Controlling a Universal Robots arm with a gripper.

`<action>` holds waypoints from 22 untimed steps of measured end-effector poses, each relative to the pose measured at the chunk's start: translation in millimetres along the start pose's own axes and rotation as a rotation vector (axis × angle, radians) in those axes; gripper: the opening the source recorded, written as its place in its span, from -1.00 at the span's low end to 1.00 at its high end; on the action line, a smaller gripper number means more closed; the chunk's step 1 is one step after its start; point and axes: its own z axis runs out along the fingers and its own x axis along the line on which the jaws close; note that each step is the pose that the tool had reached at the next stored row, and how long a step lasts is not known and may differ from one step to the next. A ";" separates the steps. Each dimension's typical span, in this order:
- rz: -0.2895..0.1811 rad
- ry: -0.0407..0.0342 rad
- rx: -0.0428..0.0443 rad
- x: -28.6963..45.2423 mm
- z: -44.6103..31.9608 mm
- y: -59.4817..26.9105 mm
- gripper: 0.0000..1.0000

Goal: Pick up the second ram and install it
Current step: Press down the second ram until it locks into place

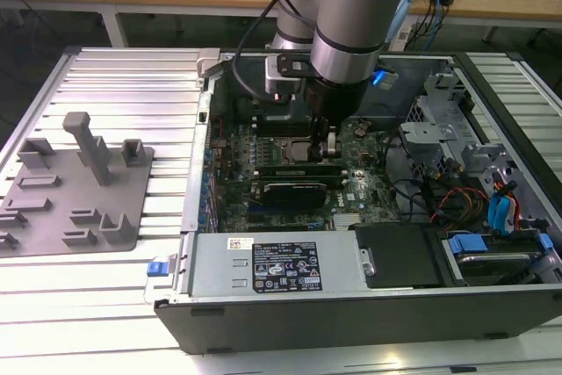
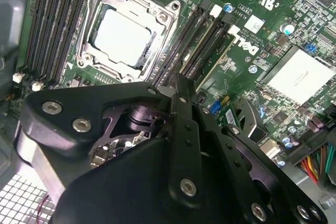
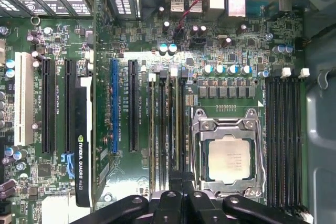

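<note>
My gripper point(image 1: 329, 148) is down inside the open computer case, over the memory slots beside the processor socket point(image 3: 227, 156). Its fingers point(image 3: 176, 184) stand close together, shut on nothing. The second ram shows as a thin edge along a slot beyond the one nearest the socket. The fingers point(image 2: 178, 93) hide most of it in the second wrist view. Another green memory stick point(image 2: 218, 53) sits in the slot farthest from the socket point(image 2: 126, 35).
A black expansion card point(image 1: 294, 191) stands in the board in front of the gripper, also seen from the first wrist camera point(image 3: 83, 150). The grey holder tray point(image 1: 75, 186) lies on the ribbed table at the exterior view's left. Drive cages and cables point(image 1: 474, 191) crowd the case's right side.
</note>
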 end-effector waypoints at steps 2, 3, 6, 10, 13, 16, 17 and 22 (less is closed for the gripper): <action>0.000 0.0000 0.0000 0.0 0.0 -0.2 -0.84; 0.000 0.0001 0.0000 0.0 0.0 -0.4 -0.84; 0.000 0.0000 0.0000 0.0 0.0 -0.6 -0.84; 0.000 0.0001 -0.0001 -0.1 -0.3 -10.5 -0.84; 0.000 -0.0001 -0.0001 -0.2 0.0 -23.7 -0.84; 0.000 -0.0001 -0.0001 -0.2 1.1 -33.2 -0.84; 0.000 0.0000 -0.0001 -0.1 3.8 -36.7 -0.84; 0.000 0.0000 -0.0001 -1.3 10.2 -41.0 -0.84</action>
